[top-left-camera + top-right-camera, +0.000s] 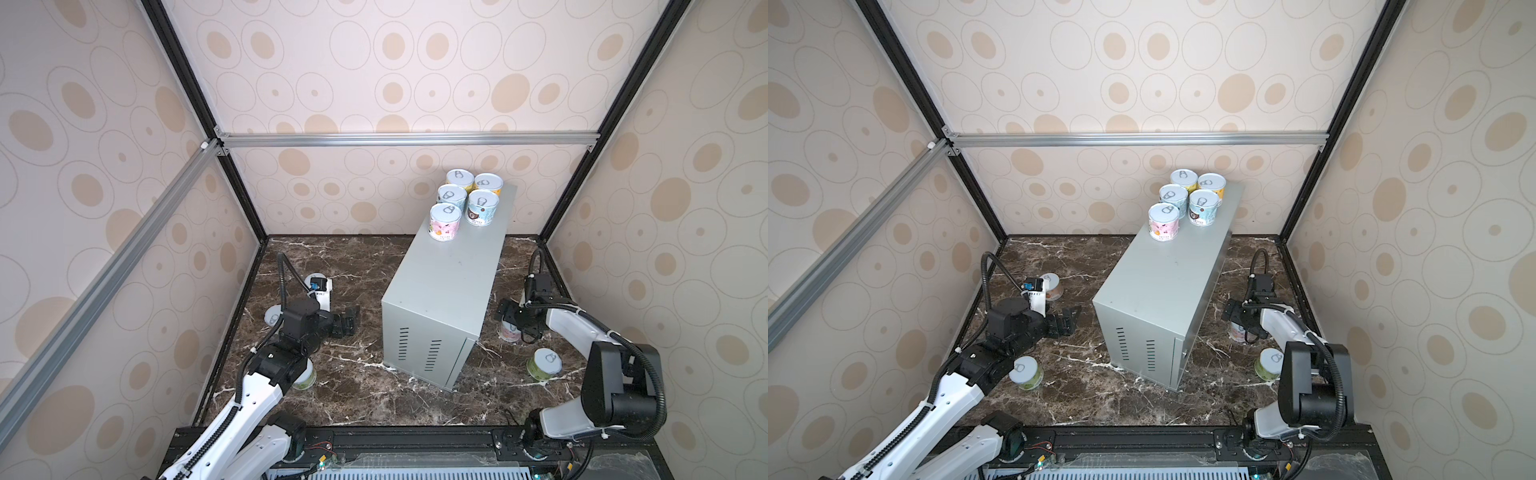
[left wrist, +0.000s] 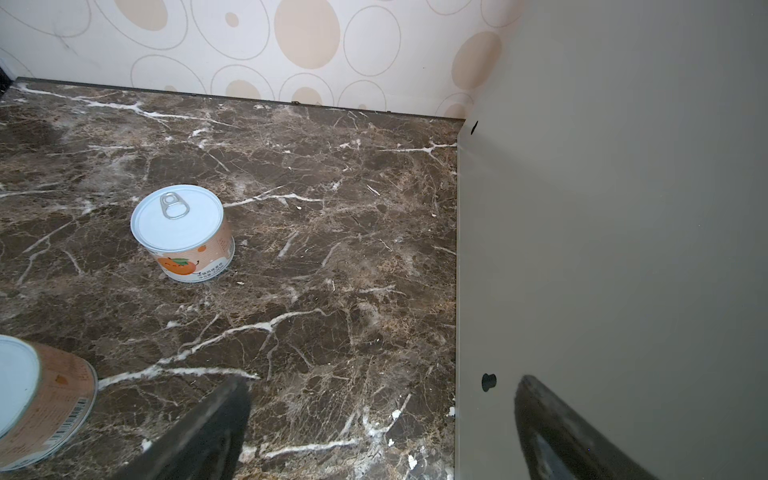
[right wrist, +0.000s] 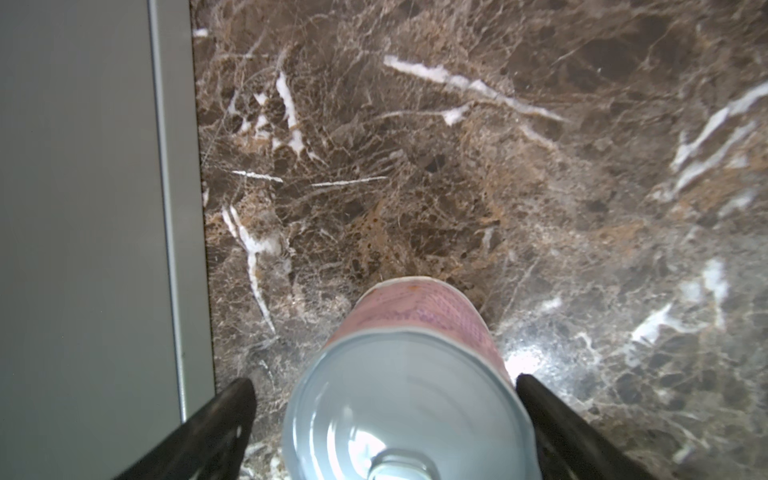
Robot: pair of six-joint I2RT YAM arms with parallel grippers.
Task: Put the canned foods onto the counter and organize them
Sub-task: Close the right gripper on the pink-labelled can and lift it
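The right fingers [image 3: 224, 419] stand spread wide, straddling the top of the pink can [image 3: 411, 365], one on each side. As far as I can tell, neither is pressing it. The can stands upright on the tabletop [image 3: 457, 187], axis vertical, near the right side of the counter [image 1: 449, 270]. It lies straight below and between the fingers, which I judge need only drop and close. The right arm is plainly the nearer. The left fingers [image 2: 208, 432] are spread too and hold nothing, close by the counter's other side, with a salmon can [image 2: 183, 232] standing well apart from them. Five cans [image 1: 461, 203] already stand at the counter's far end.
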